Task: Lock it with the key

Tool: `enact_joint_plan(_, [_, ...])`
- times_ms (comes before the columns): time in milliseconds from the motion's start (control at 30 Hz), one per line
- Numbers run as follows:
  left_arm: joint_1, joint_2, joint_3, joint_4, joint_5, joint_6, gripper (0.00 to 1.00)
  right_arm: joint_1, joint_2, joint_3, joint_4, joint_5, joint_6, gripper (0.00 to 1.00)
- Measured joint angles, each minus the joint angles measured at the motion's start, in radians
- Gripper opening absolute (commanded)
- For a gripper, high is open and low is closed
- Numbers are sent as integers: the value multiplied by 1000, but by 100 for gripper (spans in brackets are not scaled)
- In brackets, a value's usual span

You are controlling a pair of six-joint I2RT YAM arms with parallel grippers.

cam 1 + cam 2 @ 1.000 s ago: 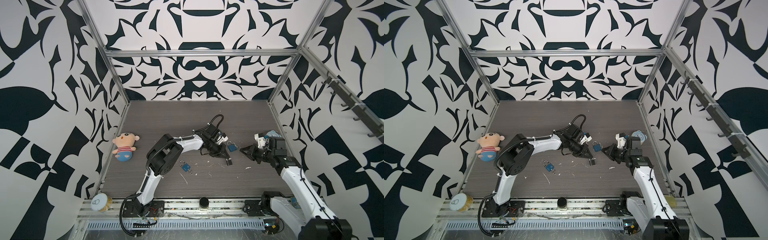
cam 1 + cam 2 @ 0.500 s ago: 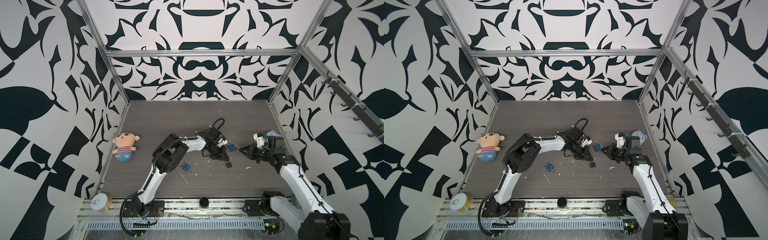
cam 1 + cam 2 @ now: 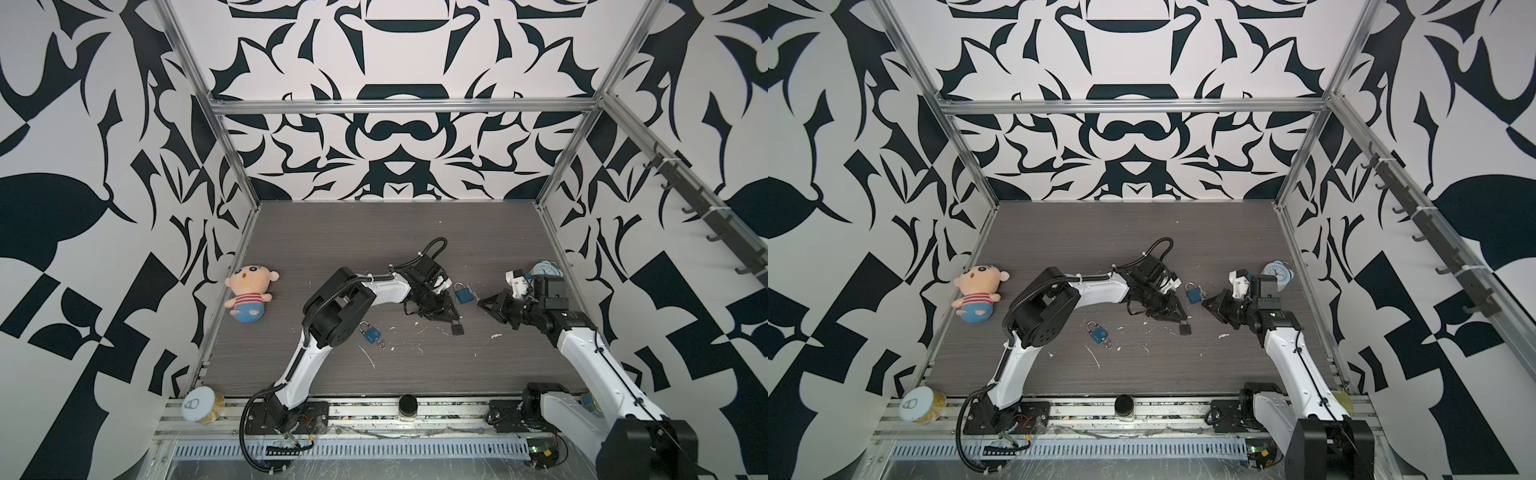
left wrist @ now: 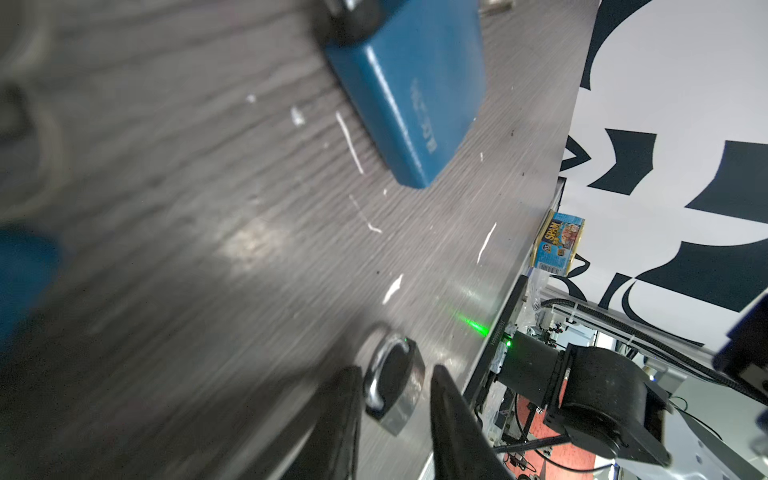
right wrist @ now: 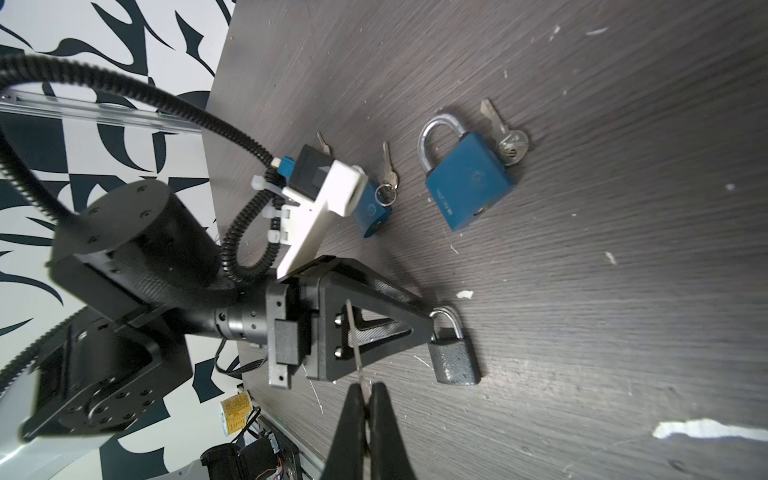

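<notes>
1 grey padlock (image 5: pixel 455 357) is lying on the tabletop (image 5: pixel 623 291), loose between the left tool's (image 4: pixel 395 370) slightly parted tips, while the right tool (image 5: pixel 365 390) is pinching 1 key (image 5: pixel 353 332), best approaching the keyhole squarely.

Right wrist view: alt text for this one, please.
The right gripper, shut, pinches a thin key held toward the left gripper, whose tips sit at a grey padlock on the dark table. A large blue padlock and a small blue padlock lie beyond.

Each arm (image 3: pixel 305 365) has white links and black joints. A ribbed black cable (image 5: pixel 216 126) tops the black, triangular left hand (image 5: pixel 428 330)
</notes>
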Motion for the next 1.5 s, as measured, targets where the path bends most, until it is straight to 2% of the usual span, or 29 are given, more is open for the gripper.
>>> enact_joint_plan(133, [8, -77, -39, 0, -27, -1, 32, 0, -1, -35, 6, 21, -3, 0])
enact_joint_plan(333, [34, -264, -125, 37, -58, 0, 32, 23, 2, -124, 54, 62, 8, 0])
enact_joint_plan(533, [76, -456, -259, 166, -87, 0, 33, 135, 64, -153, 130, 135, 29, 0])
enact_joint_plan(667, [101, -523, -339, 231, -97, -2, 33, 158, 104, -166, 183, 171, 38, 0])
enact_joint_plan(1100, [124, -549, -428, 306, -108, -19, 33, 201, 230, -193, 320, 215, 71, 0])
enact_joint_plan(1300, [127, -549, -428, 319, -108, -26, 33, 220, 232, -201, 340, 226, 79, 5])
enact_joint_plan(1500, [135, -551, -429, 323, -108, -27, 33, 236, 229, -206, 342, 237, 94, 14])
